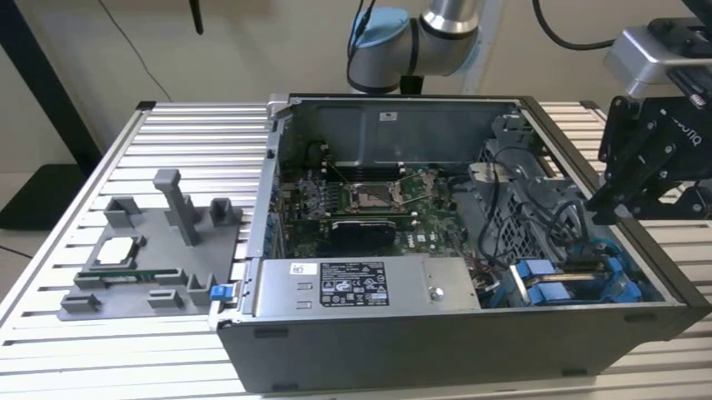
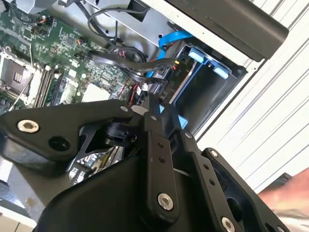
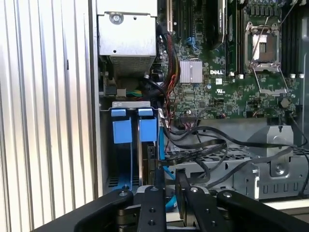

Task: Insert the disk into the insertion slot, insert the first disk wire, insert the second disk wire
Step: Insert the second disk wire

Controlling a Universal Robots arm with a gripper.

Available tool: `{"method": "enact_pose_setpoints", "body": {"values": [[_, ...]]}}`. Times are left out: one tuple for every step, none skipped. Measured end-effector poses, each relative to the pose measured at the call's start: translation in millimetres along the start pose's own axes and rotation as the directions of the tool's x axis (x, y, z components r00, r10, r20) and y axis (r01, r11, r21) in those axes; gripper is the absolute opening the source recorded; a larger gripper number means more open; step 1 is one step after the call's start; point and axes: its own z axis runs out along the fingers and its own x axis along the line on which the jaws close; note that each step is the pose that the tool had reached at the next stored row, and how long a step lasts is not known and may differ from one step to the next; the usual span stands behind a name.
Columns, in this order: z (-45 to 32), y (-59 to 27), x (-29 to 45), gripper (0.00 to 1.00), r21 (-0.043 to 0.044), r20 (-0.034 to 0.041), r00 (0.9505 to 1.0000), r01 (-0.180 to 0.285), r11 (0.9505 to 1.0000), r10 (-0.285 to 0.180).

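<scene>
Blue carrier frames [image 3: 147, 129] sit side by side in the insertion slot [image 3: 130, 104], the grey drive cage at the case's corner, so the disk [image 1: 556, 287] is seated inside it. My gripper [image 3: 170, 181] hangs just above the cage, by the case's wall on the exterior view's right [image 1: 606, 212]. Its fingers [image 3: 160, 186] stand close together, and a blue disk wire [image 3: 163, 159] runs from the carriers into the narrow gap between them. A black wire with a connector [image 2: 164, 72] lies just beyond the fingertips [image 2: 150, 104]. The blue wire loops over the cage [image 2: 174, 36].
The open case holds the motherboard [image 1: 368, 200] and the labelled grey power-supply box [image 1: 356, 287]. Black cables [image 3: 207, 145] cross between board and cage. A grey fixture with small parts [image 1: 145, 250] stands on the slatted table [image 1: 67, 350] at the exterior view's left.
</scene>
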Motion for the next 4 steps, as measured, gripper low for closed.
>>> {"method": "enact_pose_setpoints", "body": {"values": [[-0.2, 0.0, -0.1, 1.0, 0.0, -0.0002, 1.0, 0.0, 1.0, 0.0], [-0.2, 0.0, -0.1, 1.0, 0.0, -0.0002, 1.0, 0.0, 1.0, 0.0], [-0.3, 0.0, -0.1, 1.0, 0.0, -0.0002, 1.0, 0.0, 1.0, 0.0], [-0.3, 0.0, 0.0, 1.0, 0.0, -0.0002, 1.0, 0.0, 1.0, 0.0]]}}
